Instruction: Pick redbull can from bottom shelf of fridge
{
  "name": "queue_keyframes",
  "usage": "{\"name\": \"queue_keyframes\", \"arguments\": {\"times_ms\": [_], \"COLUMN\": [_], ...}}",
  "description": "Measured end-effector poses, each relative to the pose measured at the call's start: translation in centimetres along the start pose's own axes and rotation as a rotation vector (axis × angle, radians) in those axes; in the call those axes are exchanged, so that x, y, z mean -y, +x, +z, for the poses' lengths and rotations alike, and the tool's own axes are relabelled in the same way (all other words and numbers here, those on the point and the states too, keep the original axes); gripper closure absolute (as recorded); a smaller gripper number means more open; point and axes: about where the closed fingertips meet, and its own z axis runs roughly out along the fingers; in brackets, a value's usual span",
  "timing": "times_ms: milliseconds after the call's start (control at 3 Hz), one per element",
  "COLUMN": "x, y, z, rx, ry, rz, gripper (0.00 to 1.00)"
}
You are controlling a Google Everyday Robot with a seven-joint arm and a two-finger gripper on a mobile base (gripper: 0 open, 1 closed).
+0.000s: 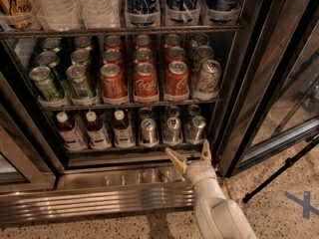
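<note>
Redbull can (196, 128): slim silver pull-tab can, standing front right on bottom shelf (114, 149) of steel glass-door fridge (99, 198).
Gripper (190, 157): hovering just near of it, fingers spread wide, holding nothing, probably lining up to reach in.

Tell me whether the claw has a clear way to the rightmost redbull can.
Probably yes: the open claw hangs just in front of the redbull can, with nothing between them.

In the fridge (124, 195): nine red cans (145, 81); three brown bottles (94, 132); three front slim silver cans (172, 129); one gripper (191, 156) at its base, fingers (175, 159) apart.
</note>
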Motion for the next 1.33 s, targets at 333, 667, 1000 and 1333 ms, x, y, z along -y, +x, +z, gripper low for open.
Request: {"name": "queue_keyframes", "arguments": {"times_ms": [333, 667, 1000, 1333], "x": [-0.04, -0.07, -0.07, -0.02], "y": [0.08, 0.13, 0.13, 0.17], "z": [0.02, 0.03, 0.03, 0.11], "rx": [-0.002, -0.004, -0.004, -0.006], "ry": [-0.002, -0.003, -0.003, -0.001], "rz": [-0.001, -0.002, -0.002, -0.002], "gripper": [0.26, 0.28, 0.41, 0.25]}}
